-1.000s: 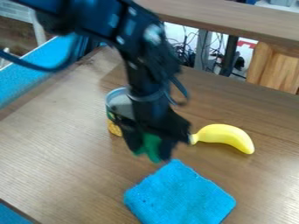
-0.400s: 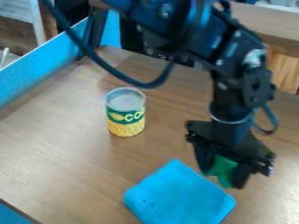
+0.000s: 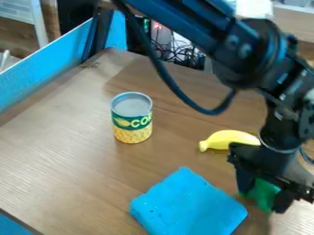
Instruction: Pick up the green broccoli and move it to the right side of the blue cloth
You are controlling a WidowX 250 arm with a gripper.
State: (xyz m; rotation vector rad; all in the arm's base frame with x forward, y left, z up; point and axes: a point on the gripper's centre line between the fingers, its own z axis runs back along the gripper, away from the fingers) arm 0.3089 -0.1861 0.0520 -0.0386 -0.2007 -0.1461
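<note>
The black gripper [image 3: 264,195] hangs at the lower right, shut on a green object [image 3: 262,193] whose shape is partly hidden between the fingers. Just left of and below it lies a folded blue cloth [image 3: 189,205]. Behind the gripper, a yellow banana [image 3: 227,139] lies on the table, its right end covered by the arm. Farther left a can [image 3: 131,118] with a green and yellow label stands upright.
The wooden table [image 3: 67,137] has a blue board [image 3: 55,57] along its back left side. Cables [image 3: 178,51] are tangled beyond the back edge. A raised wooden ledge stands behind the arm.
The gripper has moved from beside the can to the right and toward the table's front, past the banana, with the green object still in it. The can, cloth and banana have stayed put.
</note>
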